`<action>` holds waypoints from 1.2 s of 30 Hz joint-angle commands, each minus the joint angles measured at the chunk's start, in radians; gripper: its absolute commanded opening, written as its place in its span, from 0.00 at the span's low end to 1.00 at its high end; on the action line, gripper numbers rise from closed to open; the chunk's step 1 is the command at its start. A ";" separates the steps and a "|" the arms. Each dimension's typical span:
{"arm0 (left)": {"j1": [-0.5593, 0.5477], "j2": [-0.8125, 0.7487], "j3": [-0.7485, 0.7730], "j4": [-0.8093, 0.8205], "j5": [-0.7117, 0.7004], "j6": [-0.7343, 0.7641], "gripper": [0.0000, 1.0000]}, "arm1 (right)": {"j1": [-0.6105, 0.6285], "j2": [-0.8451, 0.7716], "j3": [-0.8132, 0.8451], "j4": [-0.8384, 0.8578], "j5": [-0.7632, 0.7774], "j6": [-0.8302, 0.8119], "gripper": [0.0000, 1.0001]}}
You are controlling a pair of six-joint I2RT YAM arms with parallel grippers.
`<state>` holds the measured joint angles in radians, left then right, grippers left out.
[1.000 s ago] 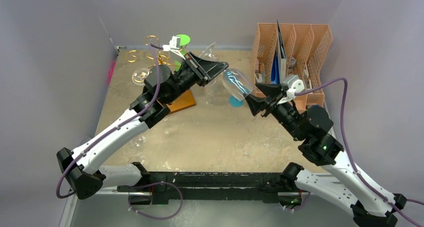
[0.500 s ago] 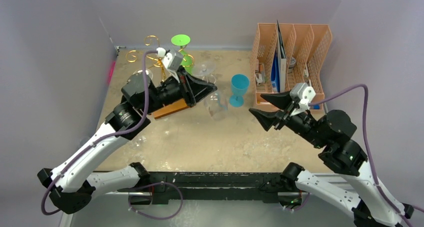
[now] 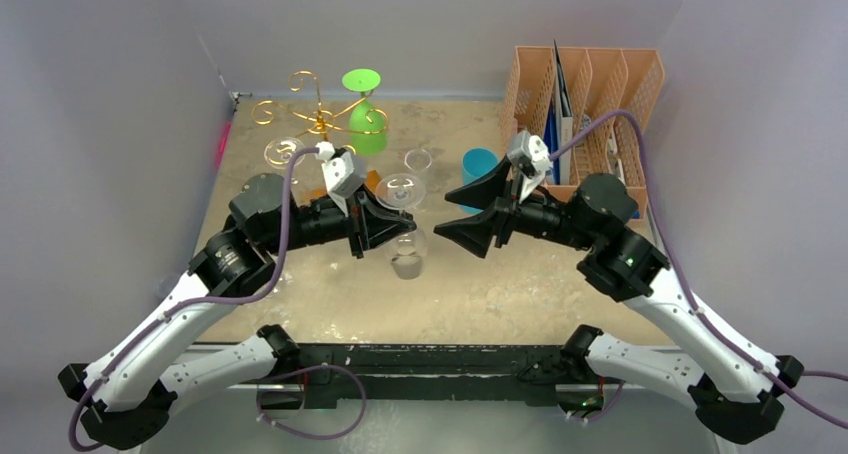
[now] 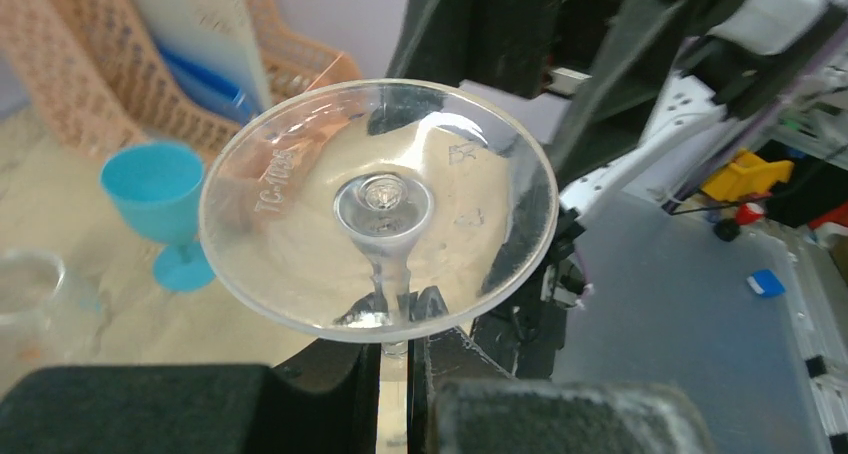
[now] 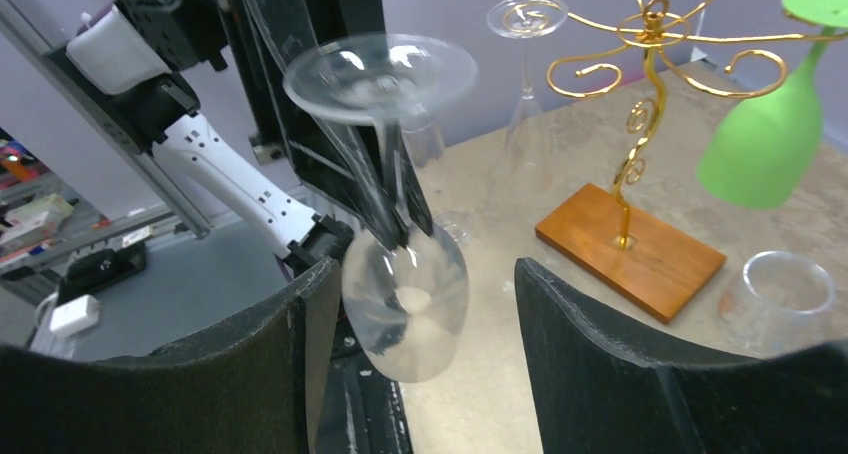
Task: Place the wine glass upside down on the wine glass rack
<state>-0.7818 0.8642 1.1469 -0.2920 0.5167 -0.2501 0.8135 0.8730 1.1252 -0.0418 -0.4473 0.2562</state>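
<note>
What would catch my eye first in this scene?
A clear wine glass, held upside down by its stem in the left gripper at mid-table, with the open right gripper facing it. Behind, at the back left, a green glass hangs from the gold wire rack.

1. The wine glass (image 3: pixel 402 188) is clear and inverted, foot up, stem clamped in the left pincer (image 3: pixel 404 229) near the centre of the bench (image 3: pixel 500 274), seemingly off its surface.
2. The wine glass rack (image 3: pixel 320 122) has gold spiral arms and a brown wooden base, and stands upright at 11 o'clock from the glass.
</note>
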 commanded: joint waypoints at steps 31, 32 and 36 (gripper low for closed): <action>0.000 0.184 0.738 -0.547 -1.121 0.181 0.00 | 0.003 0.055 -0.087 0.264 0.022 0.099 0.70; 0.000 0.185 0.741 -0.529 -1.151 0.204 0.00 | 0.003 0.055 -0.087 0.262 0.022 0.100 0.70; 0.000 0.189 0.748 -0.468 -1.282 0.300 0.00 | 0.004 0.050 -0.091 0.257 0.031 0.093 0.70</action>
<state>-0.7815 1.0721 1.8420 -0.8604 -0.5533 -0.0845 0.8135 0.9405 1.0382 0.1684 -0.4110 0.3473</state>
